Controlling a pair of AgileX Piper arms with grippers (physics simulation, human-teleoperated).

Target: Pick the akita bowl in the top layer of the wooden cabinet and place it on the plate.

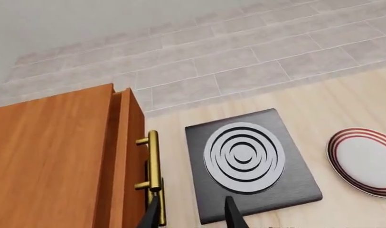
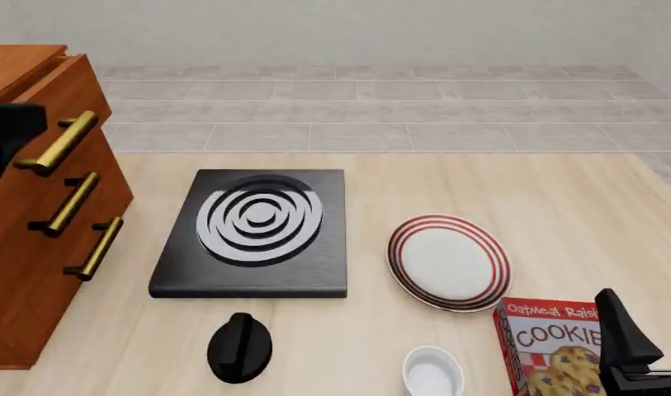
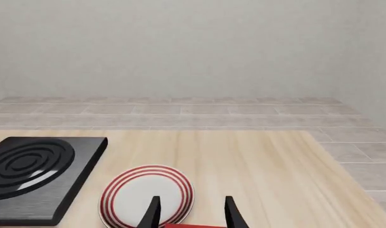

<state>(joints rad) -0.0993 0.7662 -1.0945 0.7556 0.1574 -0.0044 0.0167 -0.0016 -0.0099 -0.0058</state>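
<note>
Gleaming brass bar handles (image 2: 60,140) front the reddish-brown wooden cabinet (image 2: 27,247)

My table (image 2: 555,198) is pale wood. On it, the wooden cabinet (image 2: 27,272) stands at the left edge, the black stove slab (image 2: 192,268) beside it, and the plate (image 2: 449,261) to the slab's right. Nearer me sit a black knob-like thing (image 2: 239,347), a small white dish (image 2: 432,373) and a cookie box (image 2: 546,346).

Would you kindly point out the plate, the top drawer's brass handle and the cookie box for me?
plate (image 2: 449,262): front view, on its white centre.
top drawer's brass handle (image 2: 60,142): front view, on the middle of the bar.
cookie box (image 2: 550,338): front view, on its printed front face.
</note>
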